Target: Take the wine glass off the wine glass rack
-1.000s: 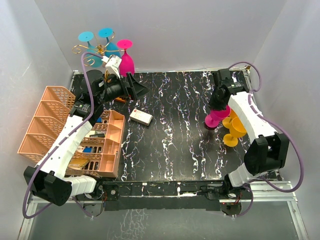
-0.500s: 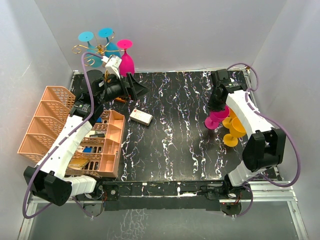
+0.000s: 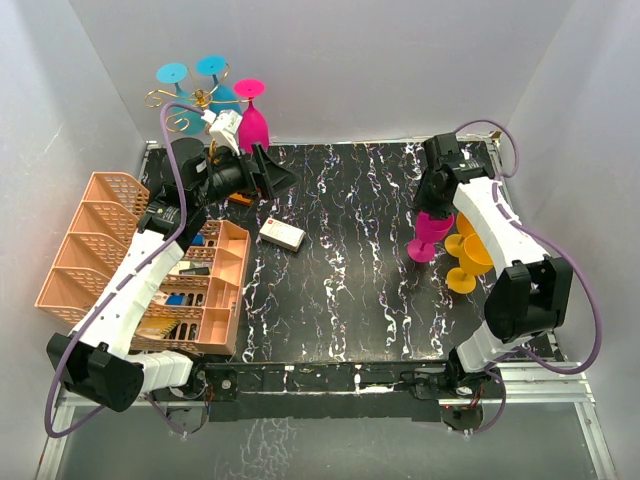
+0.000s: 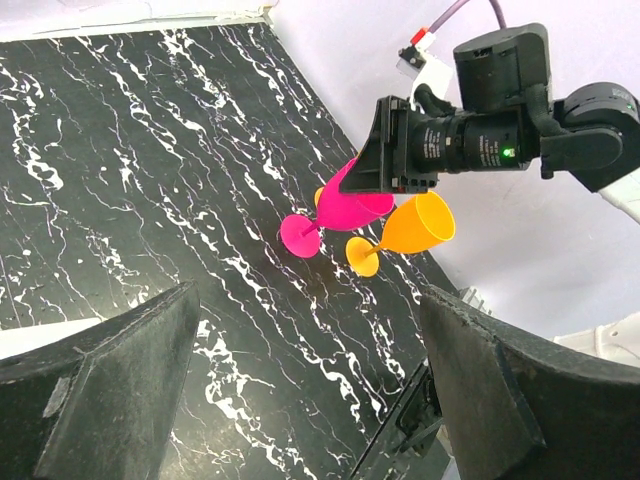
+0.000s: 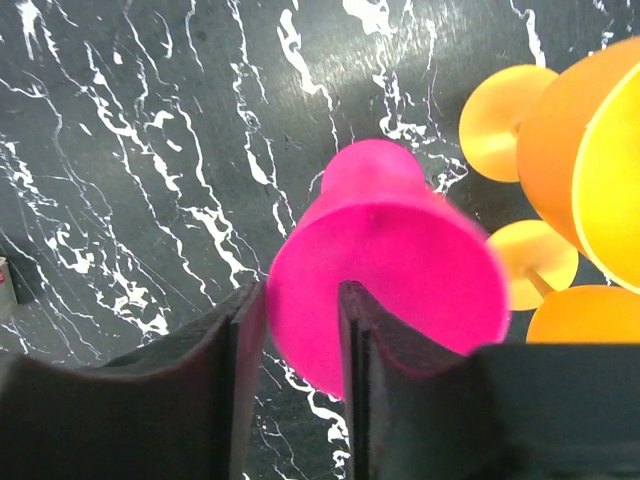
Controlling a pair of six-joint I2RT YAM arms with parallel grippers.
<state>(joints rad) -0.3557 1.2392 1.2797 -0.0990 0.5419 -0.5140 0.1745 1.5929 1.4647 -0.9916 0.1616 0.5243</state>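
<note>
The gold wire wine glass rack (image 3: 190, 103) stands at the table's far left corner. Blue wine glasses (image 3: 212, 68) and a pink one (image 3: 253, 124) hang on it upside down. My left gripper (image 3: 277, 172) (image 4: 310, 400) hovers open and empty just right of the rack. Another pink wine glass (image 3: 424, 240) (image 4: 345, 208) (image 5: 400, 270) stands on its foot on the table at the right. My right gripper (image 3: 432, 208) (image 5: 296, 340) is over it, jaws parted a little astride the bowl's rim.
Orange and yellow glasses (image 3: 466, 256) (image 5: 570, 170) stand right beside the pink one. A white box (image 3: 282, 234) lies left of centre. A peach lattice basket (image 3: 120, 250) holding small items fills the left edge under my left arm.
My right gripper's jaws have parted from a tight grip on the pink glass's bowl. The glass has gone from tilted to upright on the table. The left arm has not moved.
</note>
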